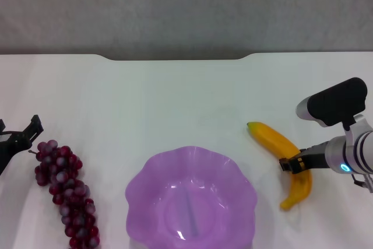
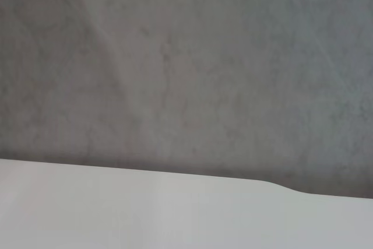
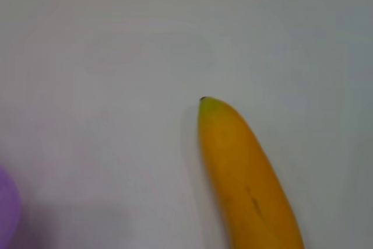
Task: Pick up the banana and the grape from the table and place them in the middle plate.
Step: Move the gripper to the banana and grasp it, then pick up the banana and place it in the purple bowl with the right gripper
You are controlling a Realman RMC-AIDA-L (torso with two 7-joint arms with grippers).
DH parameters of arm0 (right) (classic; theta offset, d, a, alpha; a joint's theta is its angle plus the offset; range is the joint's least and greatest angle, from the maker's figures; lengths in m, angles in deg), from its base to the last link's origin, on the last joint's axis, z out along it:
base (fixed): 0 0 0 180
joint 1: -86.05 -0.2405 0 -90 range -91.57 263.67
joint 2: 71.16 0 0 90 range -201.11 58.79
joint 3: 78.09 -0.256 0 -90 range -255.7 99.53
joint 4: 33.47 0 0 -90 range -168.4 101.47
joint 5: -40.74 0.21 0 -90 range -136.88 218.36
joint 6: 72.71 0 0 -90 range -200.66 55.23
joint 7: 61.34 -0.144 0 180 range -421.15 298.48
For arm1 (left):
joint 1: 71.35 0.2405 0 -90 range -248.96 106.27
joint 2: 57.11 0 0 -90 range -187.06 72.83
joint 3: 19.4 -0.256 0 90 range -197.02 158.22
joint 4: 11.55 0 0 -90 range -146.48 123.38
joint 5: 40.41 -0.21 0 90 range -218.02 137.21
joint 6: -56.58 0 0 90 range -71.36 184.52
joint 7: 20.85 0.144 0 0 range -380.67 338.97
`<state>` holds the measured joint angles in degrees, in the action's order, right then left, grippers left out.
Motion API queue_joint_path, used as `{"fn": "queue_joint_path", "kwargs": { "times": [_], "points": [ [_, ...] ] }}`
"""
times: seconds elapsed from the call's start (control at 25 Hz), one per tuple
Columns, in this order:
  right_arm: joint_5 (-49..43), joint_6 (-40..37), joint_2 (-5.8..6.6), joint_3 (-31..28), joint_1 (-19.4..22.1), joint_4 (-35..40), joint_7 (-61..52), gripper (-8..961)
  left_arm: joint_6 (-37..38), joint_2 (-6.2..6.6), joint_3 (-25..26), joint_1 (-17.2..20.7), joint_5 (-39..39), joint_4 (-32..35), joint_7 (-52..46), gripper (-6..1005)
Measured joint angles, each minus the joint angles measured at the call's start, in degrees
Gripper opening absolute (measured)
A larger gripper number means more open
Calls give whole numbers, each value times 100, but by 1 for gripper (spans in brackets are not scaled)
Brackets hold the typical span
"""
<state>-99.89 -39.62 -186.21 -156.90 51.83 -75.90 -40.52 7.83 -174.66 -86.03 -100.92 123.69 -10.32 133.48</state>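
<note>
Head view: looks down from above onto the table (image 1: pixel 175 97). Left wrist view: low, facing the far edge and grey wall (image 2: pixel 186 56). Right wrist view: close above the banana (image 3: pixel 247 179), shared with the head view.

We note a silver-grey right arm with a black capsule-shaped housing, a glowing blue ring, and yellow-marked black right pincer (image 1: pixel 293 164); the left pincer (image 1: pixel 20 138) is black, angular.

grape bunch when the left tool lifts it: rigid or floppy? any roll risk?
Probably floppy: the grape bunch is a long chain of small round berries, so a grasp at the end near the left tool would likely let the rest dangle. Unlikely to roll; it lies flat and lumpy on the table. Loose berries might detach.
</note>
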Motion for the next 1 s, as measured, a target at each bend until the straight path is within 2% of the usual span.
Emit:
{"fn": "queue_joint_path", "kwargs": {
  "times": [0.16, 0.32, 0.52, 0.64, 0.8, 1.0],
  "points": [
    [0, -75, 0, 33, 32, -7, 1, 517, 0, 2, 2, 4, 0, 0, 0, 885],
    [-5, -88, 0, 76, 162, -219, -8, 517, 8, 5, 2, 14, 0, 0, 4, 885],
    [-127, 262, 26, 78, 787, -1606, -3, 516, 26, 11, 2, 64, -1, -1, 4, 885],
    [-214, 842, 37, -21, 1021, -2464, -27, 516, 21, 16, 2, 85, 2, 1, 3, 886],
    [-220, 1486, 36, 12, 1007, -3056, -9, 516, 42, 22, 2, 63, 8, 1, 13, 886],
    [-158, 1552, 14, 438, 670, -3165, -6, 517, 45, 22, 2, -16, 8, 1, 34, 885]
  ]
}}
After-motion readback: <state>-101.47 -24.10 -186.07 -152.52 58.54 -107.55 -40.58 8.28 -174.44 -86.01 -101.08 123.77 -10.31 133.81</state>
